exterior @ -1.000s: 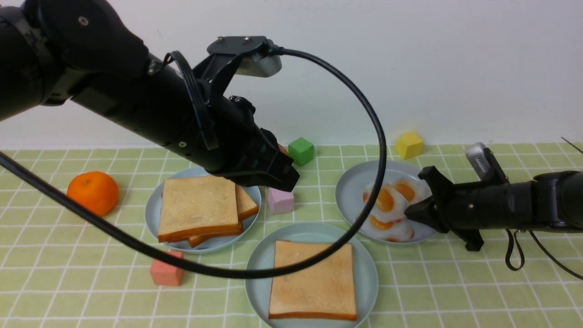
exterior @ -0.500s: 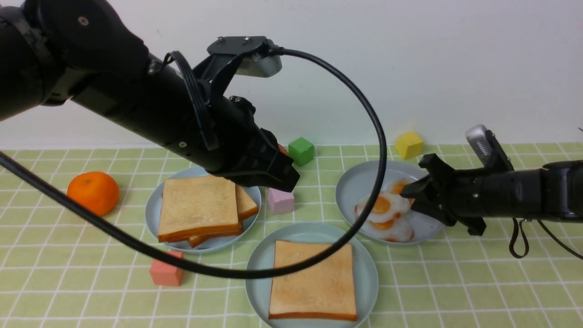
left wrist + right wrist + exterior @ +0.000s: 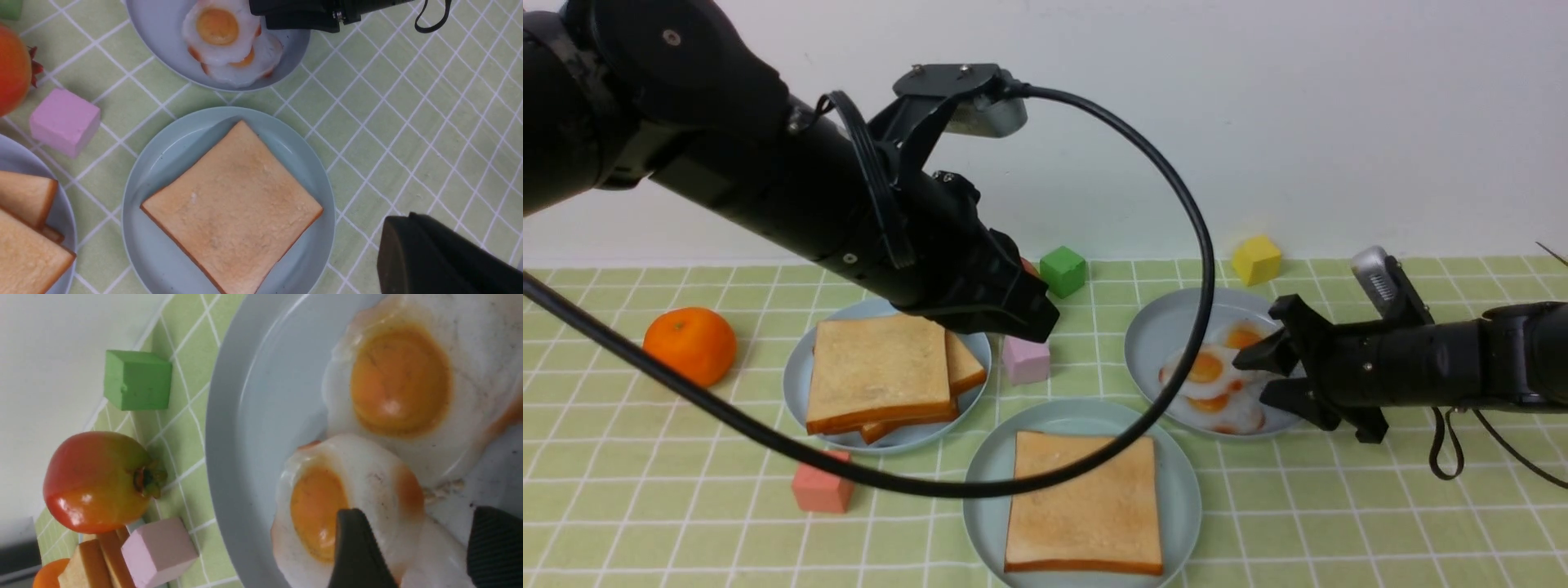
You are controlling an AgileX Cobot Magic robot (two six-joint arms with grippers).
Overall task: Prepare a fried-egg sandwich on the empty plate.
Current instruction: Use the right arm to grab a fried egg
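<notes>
Over the grey-blue round plastic plate of toy fried eggs, the right gripper hangs, claw spread wide; the left gripper is pressed together.

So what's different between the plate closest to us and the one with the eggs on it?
The near plate holds one toast slice lying flat; the egg plate holds several fried eggs overlapping in a pile. The near plate looks slightly larger and greener, the egg plate greyer blue. Both are round, plain and shallow-rimmed.
</notes>
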